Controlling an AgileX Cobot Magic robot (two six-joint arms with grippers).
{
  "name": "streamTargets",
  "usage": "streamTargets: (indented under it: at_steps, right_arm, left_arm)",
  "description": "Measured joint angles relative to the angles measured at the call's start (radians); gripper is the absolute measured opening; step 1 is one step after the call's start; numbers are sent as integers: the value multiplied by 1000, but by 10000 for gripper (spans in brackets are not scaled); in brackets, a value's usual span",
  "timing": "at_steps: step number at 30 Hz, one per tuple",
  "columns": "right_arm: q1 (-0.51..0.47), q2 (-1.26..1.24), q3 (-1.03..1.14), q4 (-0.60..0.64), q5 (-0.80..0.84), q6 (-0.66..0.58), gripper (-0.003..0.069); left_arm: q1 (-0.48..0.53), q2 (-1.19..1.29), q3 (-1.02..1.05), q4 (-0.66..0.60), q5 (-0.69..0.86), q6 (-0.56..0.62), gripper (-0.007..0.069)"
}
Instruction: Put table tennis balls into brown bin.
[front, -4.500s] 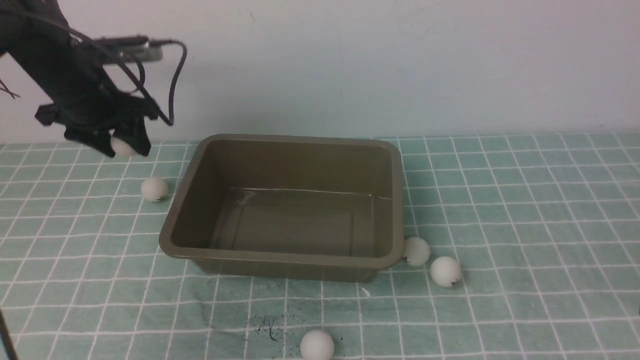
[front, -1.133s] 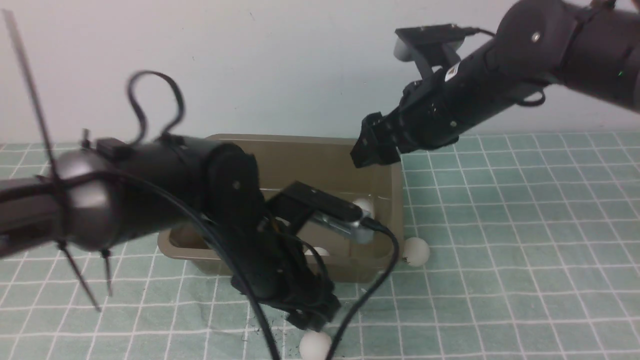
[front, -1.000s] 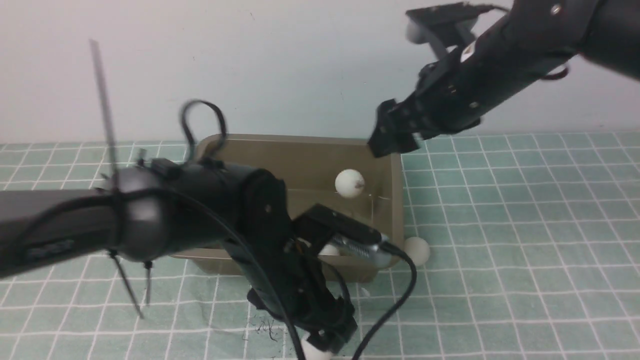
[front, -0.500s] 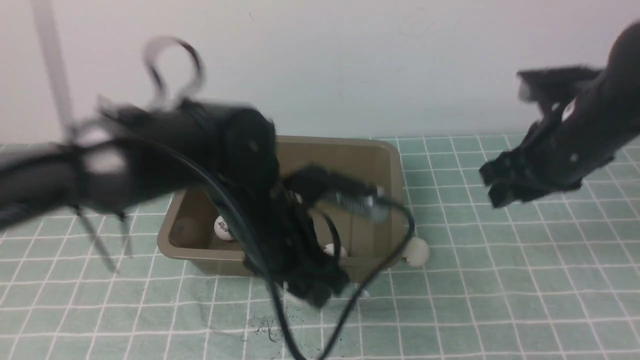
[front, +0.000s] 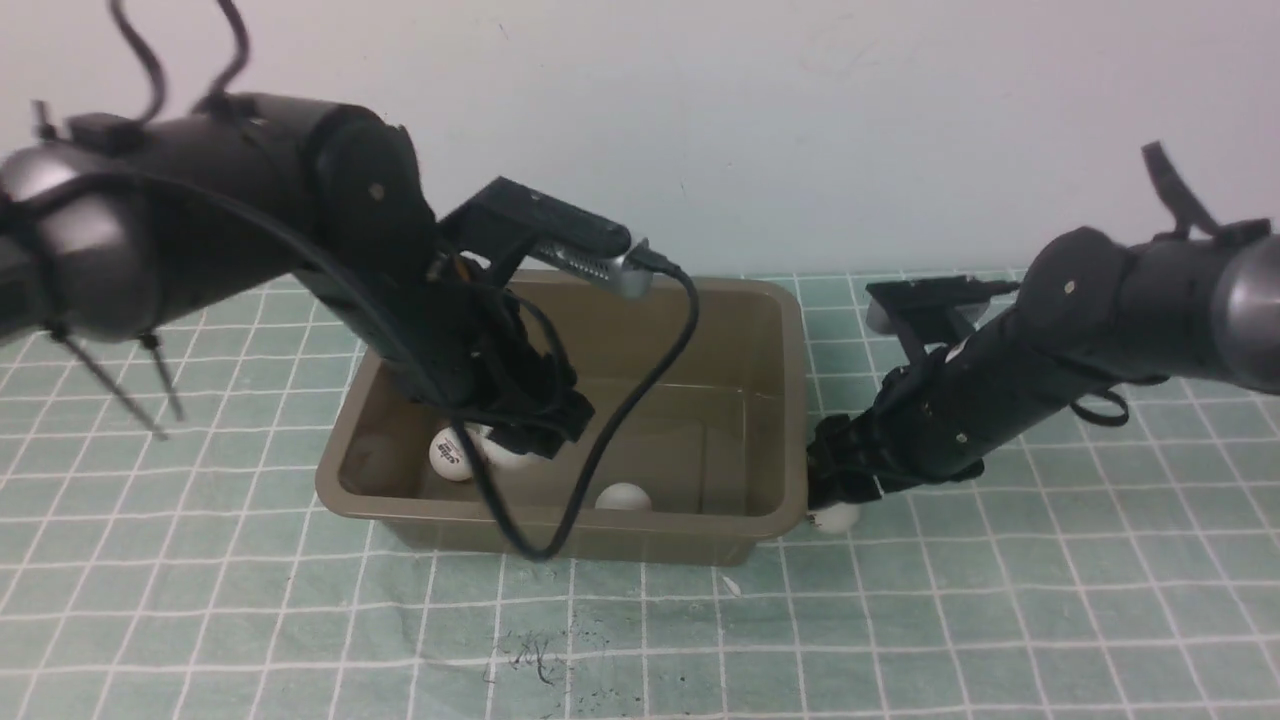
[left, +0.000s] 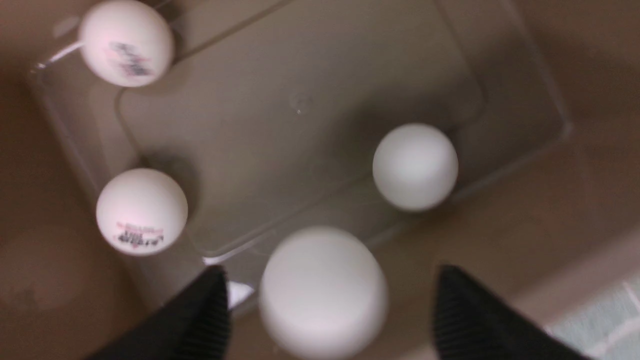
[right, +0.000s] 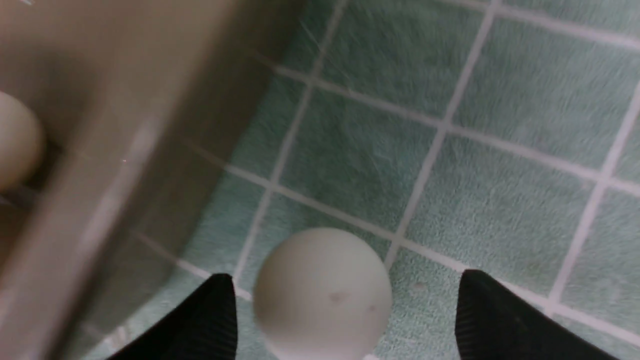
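Counting from your near side: one table tennis ball on the checked cloth, just beside the near right corner of the brown bin, right gripper jaws spread wide around it, not touching. Inside the bin: three balls on its floor; left gripper above, jaws open, fourth ball loose between.
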Motion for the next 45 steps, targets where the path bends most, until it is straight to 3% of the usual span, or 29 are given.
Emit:
streamTargets:
  at_steps: [2, 4, 5, 6, 8, 12, 16, 21, 24, 25, 26, 28, 30, 33, 34, 36, 38, 39, 41, 45]
  right_arm:
    - [0, 11, 0, 3, 0, -2, 516]
    - [0, 16, -1, -13, 5, -1, 417]
    - [-4, 12, -2, -32, 13, 7, 350]
    - [-13, 3, -4, -52, 31, 20, 342]
    - [-47, -55, -14, -105, 79, 75, 362]
    - [-104, -225, -66, -92, 140, 173, 362]
    - [-57, -308, -143, -29, 168, 152, 362]
    - [46, -266, -248, -8, 151, 112, 377]
    - [86, -211, -371, -8, 157, 111, 521]
    - [87, -206, -378, -8, 160, 111, 531]
    - [88, -199, -434, -11, 186, 111, 599]
    - [84, -201, -514, -28, 243, 118, 654]
    - [74, -235, -617, -82, 328, 174, 658]
    - [65, -296, -695, -177, 398, 240, 591]
    - [61, -366, -741, -279, 448, 299, 486]
    - [61, -453, -762, -380, 497, 357, 347]
    - [61, -606, -743, -513, 561, 421, 111]
    - [61, -619, -738, -513, 563, 425, 111]
    - [61, -778, -663, -589, 579, 455, 25]
    - [60, -1085, -366, -630, 543, 493, -10]
  left_arm:
    - [0, 10, -23, 2, 7, -17, 552]
    - [2, 7, -81, 16, 49, -59, 554]
    - [2, -6, -135, 40, 100, -81, 494]
    - [2, -14, -149, 55, 114, -90, 469]
    - [3, -58, -209, 133, 196, -118, 274]
    - [30, -236, -209, 283, 286, -207, 29]
    - [51, -489, -65, 346, 307, -300, -5]
    - [51, -774, 183, 301, 237, -372, -5]
    - [51, -978, 388, 247, 148, -392, -5]
    - [51, -989, 398, 245, 142, -392, -5]
    - [51, -1069, 458, 234, 131, -393, -5]
    - [51, -1133, 516, 231, 131, -393, -5]
    - [51, -1205, 562, 228, 134, -393, -5]
    - [51, -1243, 579, 230, 134, -393, -5]
    - [51, -1258, 581, 234, 135, -393, -5]
    - [51, -1262, 581, 240, 135, -393, -5]
    - [51, -1262, 581, 240, 135, -393, -5]
    - [51, -1262, 581, 240, 135, -393, -5]
    - [51, -1262, 581, 241, 135, -393, -5]
    - [51, -1262, 587, 239, 134, -393, -5]
